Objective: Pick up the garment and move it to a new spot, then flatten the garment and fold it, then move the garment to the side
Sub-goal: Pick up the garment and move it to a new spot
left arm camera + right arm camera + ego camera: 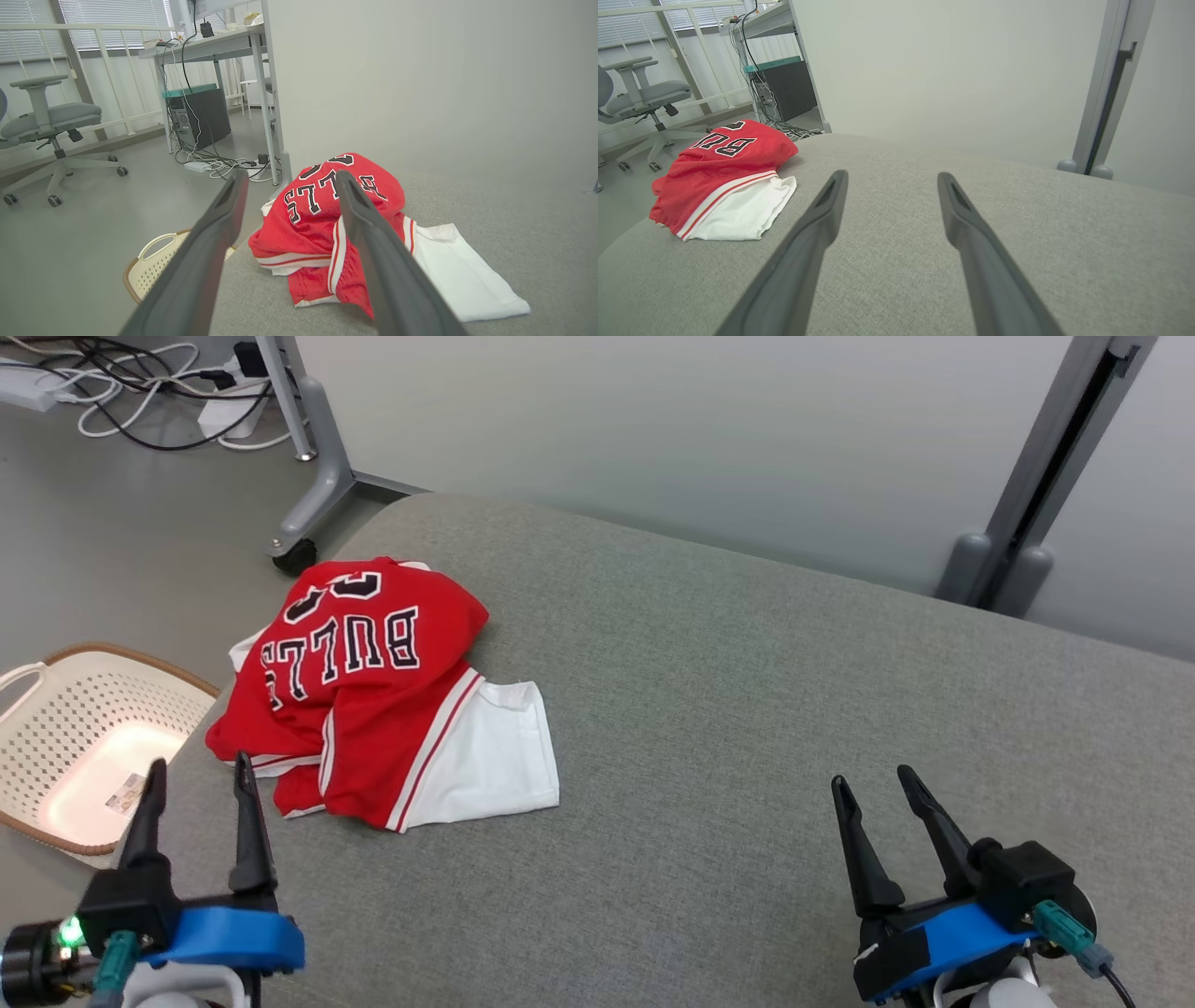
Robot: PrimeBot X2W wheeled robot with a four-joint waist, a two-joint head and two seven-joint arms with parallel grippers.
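Observation:
A red and white garment with black lettering lies crumpled in a heap near the left edge of the grey padded table. My left gripper stands open just in front of it, fingers apart, holding nothing. In the left wrist view the garment lies just beyond the open left gripper. My right gripper is open over bare table at the lower right, far from the cloth. In the right wrist view the garment lies to the left of the open right gripper.
A cream perforated basket stands on the floor left of the table. Beyond the table's far left corner are a wheeled desk leg and cables. A grey post rises at the far right, and an office chair stands further off.

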